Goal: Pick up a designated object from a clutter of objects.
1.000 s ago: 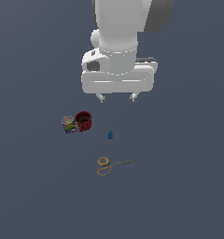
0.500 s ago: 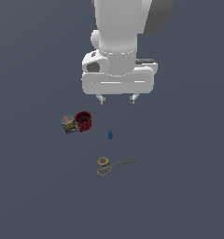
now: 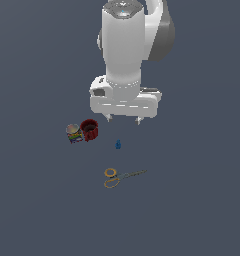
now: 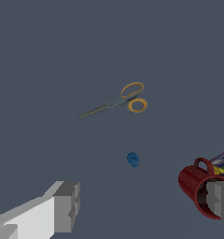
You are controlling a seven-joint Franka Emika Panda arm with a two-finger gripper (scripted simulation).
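Hovering with fingers spread wide and empty, tool [image 3: 124, 120] lower than a second ago; approach begun. Below on worktop [image 3: 192, 200]: red cup [image 3: 89, 130], scissors [image 3: 119, 176], then tiny blue piece [image 3: 118, 145] between them.

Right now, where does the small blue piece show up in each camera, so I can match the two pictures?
Exterior view: the blue piece lies alone on the floor, between the gripper above it and the scissors below it in the picture.
Wrist view: the blue piece sits near the middle, apart from everything.
Shared landmark: the red cup, the nearest thing to it in both.
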